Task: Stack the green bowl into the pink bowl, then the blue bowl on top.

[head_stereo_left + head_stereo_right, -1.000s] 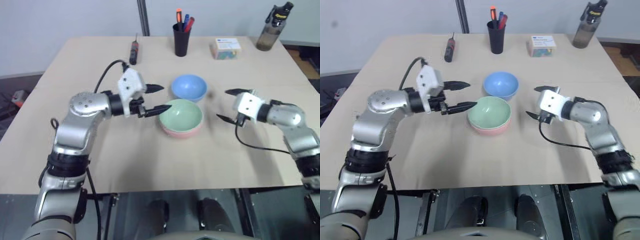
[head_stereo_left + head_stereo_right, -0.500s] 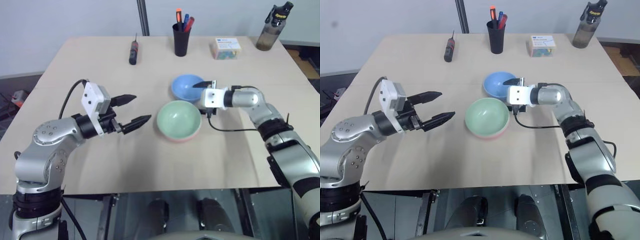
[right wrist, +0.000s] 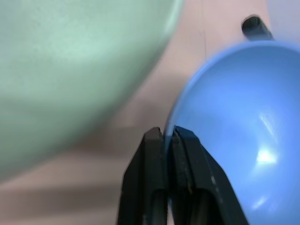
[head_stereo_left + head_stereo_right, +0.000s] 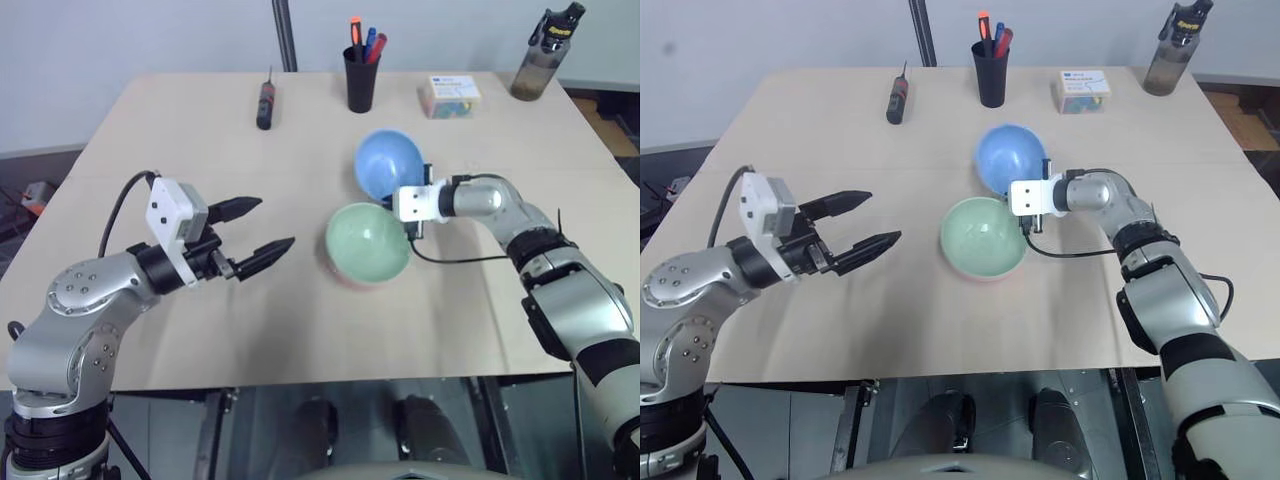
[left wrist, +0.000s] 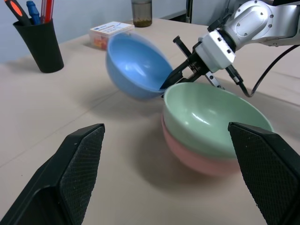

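Since half a second ago the blue bowl point(image 4: 389, 164) has tipped up off the table point(image 4: 200, 130), its hollow now turned toward the robot, and the right gripper point(image 5: 174, 79) has closed onto its rim where before its fingers stood apart around that edge. That gripper's two black fingers point(image 3: 154, 159) pinch the near rim between them, one inside the bowl and one outside. Just below and to the left of that grip sits the green bowl point(image 4: 367, 243), nested upright in the pink bowl point(image 5: 197, 157), whose wall shows beneath it. The tilted blue bowl's lower edge hangs right beside the green rim. Well off to the left, the left gripper point(image 4: 255, 228) hovers with its fingers spread wide and nothing between them, pointing toward the stack. Beyond the bowls stand a black pen cup point(image 4: 362, 78), a screwdriver point(image 4: 266, 102), a small box point(image 4: 450, 96) and a bottle point(image 4: 540, 55).
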